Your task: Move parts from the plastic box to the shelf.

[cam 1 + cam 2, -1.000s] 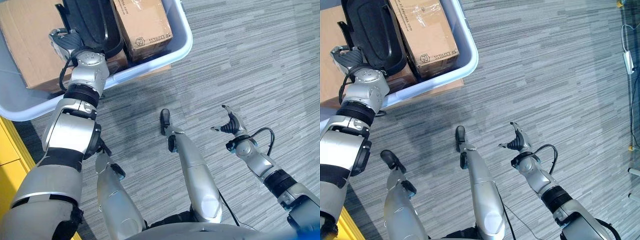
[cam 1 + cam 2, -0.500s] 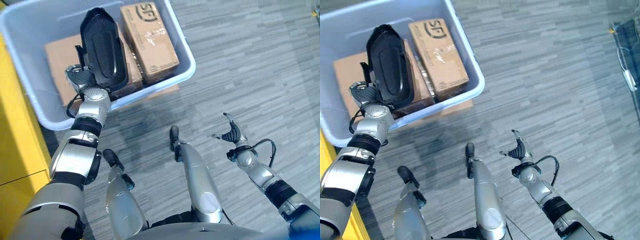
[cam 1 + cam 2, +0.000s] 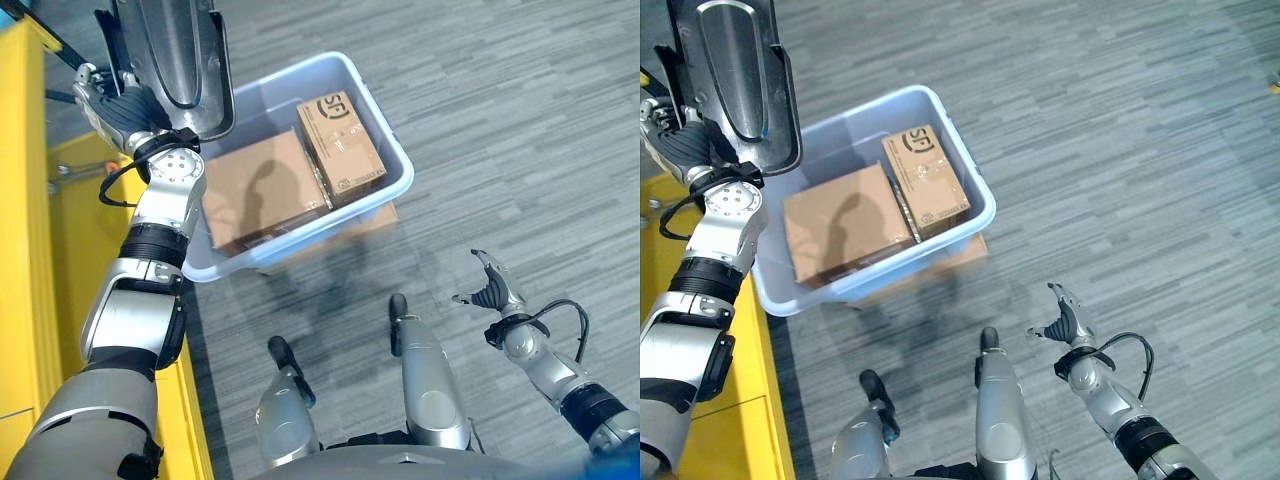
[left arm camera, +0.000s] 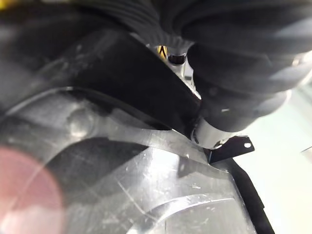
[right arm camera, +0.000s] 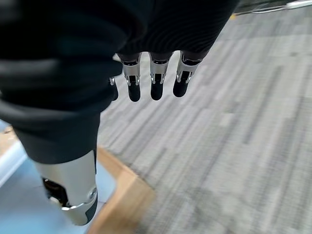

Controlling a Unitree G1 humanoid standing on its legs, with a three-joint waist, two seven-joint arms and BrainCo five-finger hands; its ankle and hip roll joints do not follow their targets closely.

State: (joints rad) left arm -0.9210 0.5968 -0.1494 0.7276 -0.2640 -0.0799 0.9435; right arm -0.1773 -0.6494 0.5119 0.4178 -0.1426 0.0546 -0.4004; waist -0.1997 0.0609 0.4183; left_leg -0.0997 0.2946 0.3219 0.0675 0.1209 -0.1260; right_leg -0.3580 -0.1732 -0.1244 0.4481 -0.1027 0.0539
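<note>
Since half a second ago the black part (image 3: 172,55) has gone up out of the plastic box (image 3: 395,150); my left hand (image 3: 115,105) had it down among the cartons, and now I see it well above the box rim and to the hand's left of the box, by the yellow shelf (image 3: 30,230). My camera has also lifted, so the whole box shows now.

I see my left hand clamped on the lower end of the part, with the dark fingers (image 3: 675,145) wrapped round its edge. In the left wrist view the glossy black shell (image 4: 122,185) lies right against the hand's cover, touching it. The part is long and oval. Its long axis stands nearly upright from the hand, and the far end points up and away from me, past the top of the view. Its hollow, shiny face looks toward the box side.

Two brown cartons lie inside the box, below and to the right of this hand: a large flat carton (image 3: 845,220) and, just beside it, a narrower printed carton (image 3: 925,180).

My right hand (image 3: 492,293) hangs low over the grey floor (image 3: 520,120), well apart from the box. Its fingers (image 5: 155,80) are relaxed and apart, holding nothing.
</note>
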